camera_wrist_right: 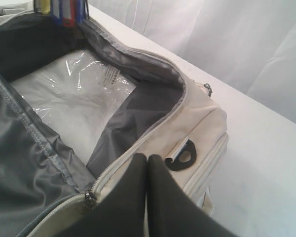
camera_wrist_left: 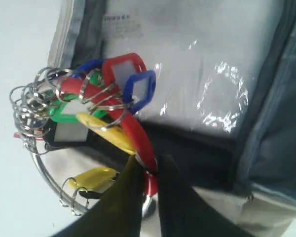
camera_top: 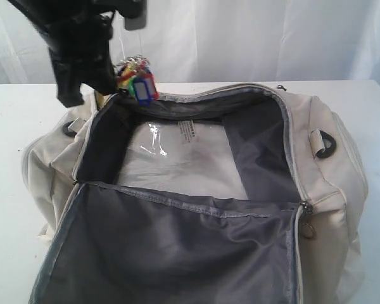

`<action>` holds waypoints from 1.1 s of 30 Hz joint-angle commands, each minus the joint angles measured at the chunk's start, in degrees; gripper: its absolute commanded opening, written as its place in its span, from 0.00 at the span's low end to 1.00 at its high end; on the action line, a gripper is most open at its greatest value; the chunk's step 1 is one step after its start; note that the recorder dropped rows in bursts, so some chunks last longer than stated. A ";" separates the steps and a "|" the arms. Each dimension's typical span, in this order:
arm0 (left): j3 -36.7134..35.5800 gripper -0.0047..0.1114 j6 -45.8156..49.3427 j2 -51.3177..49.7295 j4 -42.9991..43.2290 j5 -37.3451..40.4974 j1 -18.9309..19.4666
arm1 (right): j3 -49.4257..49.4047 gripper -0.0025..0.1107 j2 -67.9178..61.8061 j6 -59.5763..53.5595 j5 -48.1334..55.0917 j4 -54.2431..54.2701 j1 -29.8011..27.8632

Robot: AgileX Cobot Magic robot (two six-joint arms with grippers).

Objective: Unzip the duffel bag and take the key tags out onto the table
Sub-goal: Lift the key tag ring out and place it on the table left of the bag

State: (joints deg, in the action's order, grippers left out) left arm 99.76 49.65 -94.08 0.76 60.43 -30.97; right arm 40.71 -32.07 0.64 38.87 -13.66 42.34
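1. The duffel bag (camera_top: 342,158) lies unzipped on the table (camera_top: 12,107). Its flap (camera_top: 177,253) is folded toward the near side, so the grey lining is shown.
2. Bare tabletop is seen to the left of the bag and in a strip behind it, up to the far edge, where a white curtain (camera_top: 253,38) hangs.
3. A black D-ring (camera_top: 325,144) sits at the bag's right end, and a zipper pull (camera_top: 308,228) hangs at the near right corner of the opening.
4. Inside the bag a flat packet (camera_top: 177,158) in clear plastic is laid. Small grey print is carried on it – too fine to be read.
5. The key tags (camera_top: 138,81) are held in the air above the bag's rear left rim, clear of the table.
6. The left gripper (camera_wrist_left: 147,168) is clamped on the red band of the big loop – the tags and rings dangle from it.
7. The right gripper (camera_wrist_right: 147,160) is seen with its fingers pressed together, above the bag's cream rim near the zipper.
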 commanded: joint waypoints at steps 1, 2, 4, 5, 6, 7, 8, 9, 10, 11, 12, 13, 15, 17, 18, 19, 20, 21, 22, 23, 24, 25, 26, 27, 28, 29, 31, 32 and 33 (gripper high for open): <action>0.31 0.04 -4.42 4.92 1.14 3.76 6.84 | -0.28 0.02 0.58 0.21 -0.82 -0.29 -0.09; 0.20 0.04 -5.83 5.64 1.78 3.76 8.82 | -0.28 0.02 0.58 0.21 -0.82 -0.29 -0.09; -0.13 0.04 -6.80 6.53 2.04 4.58 12.46 | -0.28 0.02 0.58 0.21 -0.82 -0.29 -0.09; -0.45 0.04 -6.80 6.72 2.04 5.33 14.35 | -0.28 0.02 0.58 0.21 -0.82 -0.29 -0.09; -0.92 0.04 -6.80 6.82 2.04 6.04 15.81 | -0.28 0.02 0.58 0.21 -0.82 -0.29 -0.09; -1.54 0.04 -6.80 6.82 2.04 6.88 17.51 | -0.28 0.02 0.58 0.21 -0.82 -0.29 -0.09; -2.50 0.04 -6.80 6.70 2.04 7.28 18.97 | -0.28 0.02 0.58 0.21 -0.82 -0.29 -0.09; -3.58 0.04 -7.15 6.70 2.04 7.26 20.29 | -0.28 0.02 0.58 0.21 -0.82 -0.29 -0.09; -5.27 0.04 -7.80 6.70 2.04 6.78 21.51 | -0.28 0.02 0.58 0.21 -0.82 -0.29 -0.09; -7.22 0.04 -8.70 6.70 2.04 6.19 22.52 | -0.28 0.02 0.58 0.21 -0.82 -0.29 -0.09; -9.52 0.04 -9.78 6.70 2.16 5.40 23.27 | -0.28 0.02 0.58 0.21 -0.82 -0.29 -0.09; -12.16 0.04 -10.93 6.70 2.16 3.74 24.23 | -0.28 0.02 0.58 0.21 -0.82 -0.29 -0.09; -17.67 0.04 -12.65 6.70 2.16 -0.34 25.62 | -0.28 0.02 0.57 0.83 -0.82 -0.29 -0.09; -24.18 0.04 -12.89 6.70 1.96 -4.61 26.25 | -0.28 0.02 0.57 0.83 -0.82 -0.29 -0.09; -26.83 0.04 -13.99 6.70 1.54 -7.07 26.25 | -0.28 0.02 0.57 0.83 -0.82 -0.29 -0.09; -30.18 0.04 -15.69 6.70 0.53 -10.03 26.25 | -0.28 0.02 0.57 0.94 -0.82 -0.29 -0.09; -33.49 0.04 -16.47 6.70 -0.76 -13.34 26.25 | -0.28 0.02 0.57 1.04 -0.82 -0.29 -0.09; -36.75 0.04 -16.52 6.60 -2.10 -15.90 26.25 | -0.28 0.02 0.57 1.04 -0.82 -0.29 -0.09; -39.81 0.04 -16.52 6.60 -3.26 -18.74 26.25 | -0.28 0.02 0.57 1.04 -0.82 -0.29 -0.09; -42.50 0.04 -16.52 6.35 -3.93 -21.29 26.12 | -0.28 0.02 0.57 1.04 -0.82 -0.29 -0.09; -44.39 0.04 -16.52 6.08 -4.23 -23.16 25.84 | -0.28 0.02 0.57 1.04 -0.82 -0.29 -0.09; -46.27 0.04 -16.42 5.75 -4.80 -25.01 25.28 | -0.28 0.02 0.57 1.04 -0.82 -0.29 -0.09; -47.70 0.04 -16.14 5.34 -5.57 -26.62 24.38 | -0.28 0.02 0.57 1.04 -0.82 -0.29 -0.09; -48.71 0.04 -15.16 4.85 -6.47 -27.74 23.17 | -0.28 0.02 0.57 1.15 -0.82 -0.18 -0.09; -49.13 0.04 -14.35 4.55 -6.73 -28.05 22.03 | -0.28 0.02 0.57 1.15 -0.82 -0.18 -0.09; -49.24 0.04 -13.99 3.79 -6.73 -27.84 20.45 | -0.28 0.02 0.57 1.15 -0.82 -0.18 -0.09; -49.24 0.04 -13.99 2.49 -6.73 -27.87 17.77 | -0.28 0.02 0.57 1.15 -0.82 -0.18 -0.09; -49.24 0.04 -13.99 1.85 -6.73 -27.88 16.60 | -0.28 0.02 0.57 1.15 -0.82 -0.18 -0.09; -49.24 0.04 -13.85 1.30 -6.73 -28.14 15.63 | -0.28 0.02 0.57 1.15 -0.82 -0.18 -0.09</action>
State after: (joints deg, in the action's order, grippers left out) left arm 51.01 35.14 -91.55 -4.91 32.38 -12.38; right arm 40.71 -32.07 1.34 38.87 -13.66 42.34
